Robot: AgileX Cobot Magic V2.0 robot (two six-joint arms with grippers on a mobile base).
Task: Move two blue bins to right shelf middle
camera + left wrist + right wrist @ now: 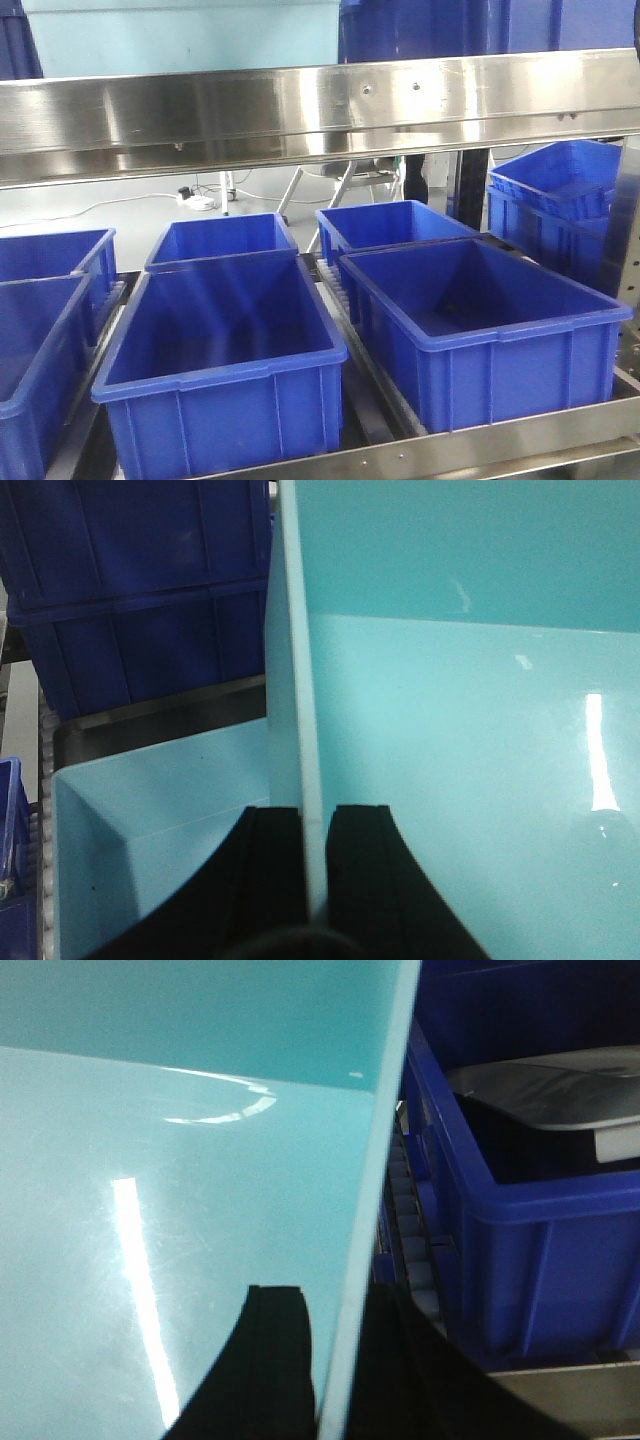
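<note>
We see left gripper (318, 815) and right gripper (340, 1305) each clamping a wall of the pale blue bin (450, 730), up above the steel rail (320, 105); below it, 6 dark blue bins (220, 400) on rollers (410, 1240), grey floor (100, 215) beyond.

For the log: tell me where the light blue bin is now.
The light blue bin is held by both arms: the left gripper clamps one wall in the left wrist view, the right gripper another, with dark blue bins alongside.
</note>
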